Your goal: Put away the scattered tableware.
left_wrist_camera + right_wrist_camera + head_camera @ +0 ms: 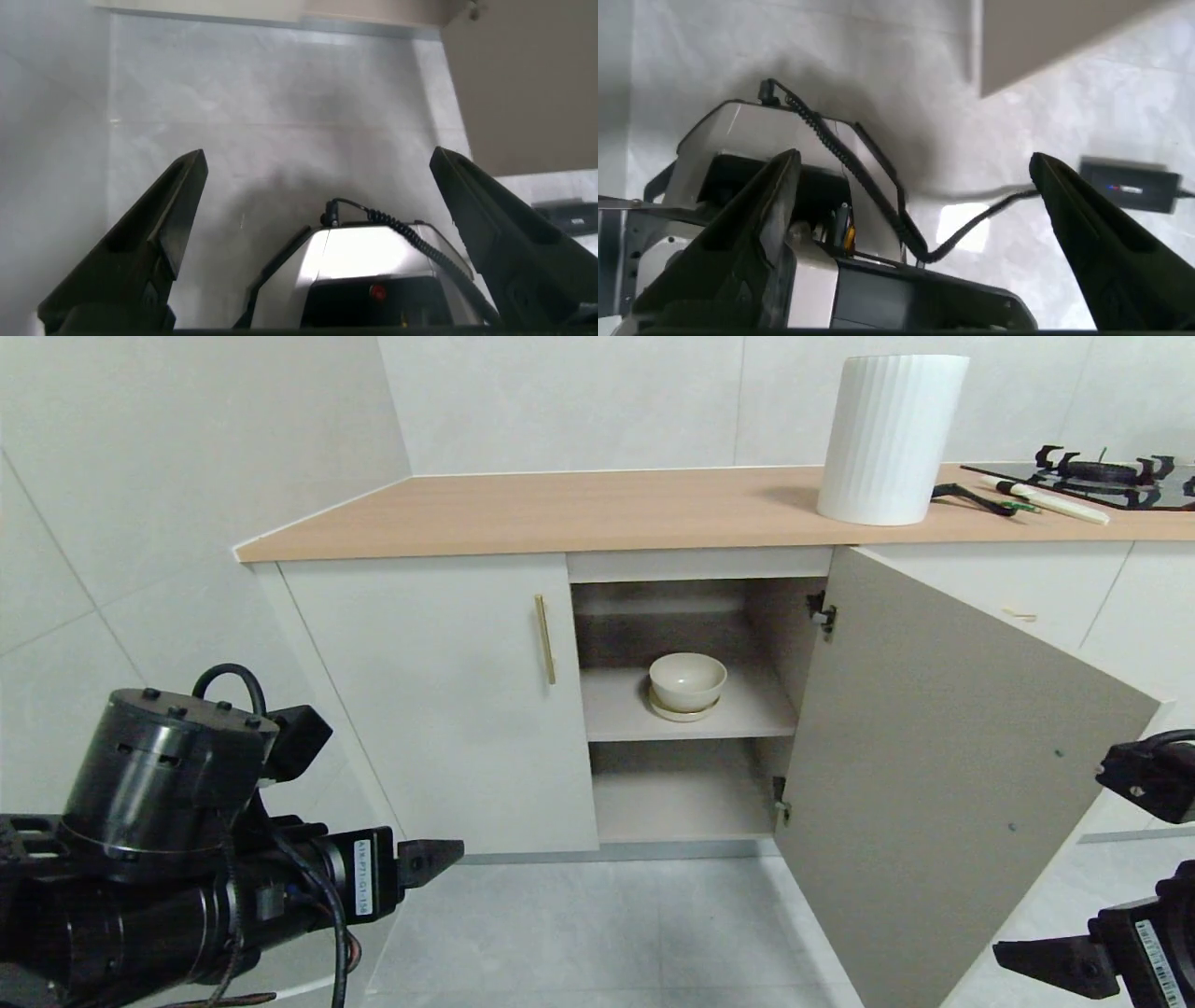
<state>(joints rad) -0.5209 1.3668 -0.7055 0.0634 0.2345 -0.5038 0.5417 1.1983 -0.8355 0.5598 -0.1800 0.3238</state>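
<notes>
With left claw (318,163) and right claw (915,168) apart, we may clip the open taupe cabinet door (943,756), lower right, swinging outward.

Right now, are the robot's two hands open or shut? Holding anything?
Left gripper: open, holding nothing.
Right gripper: open, holding nothing.

We see a kitchen: a light wooden countertop (579,509) crosses the upper frame over white base cabinets (439,709), a black gas hob (1106,471) sits at upper right, and a cream ceramic bowl (688,679) rests on a centre shelf (747,714).
</notes>
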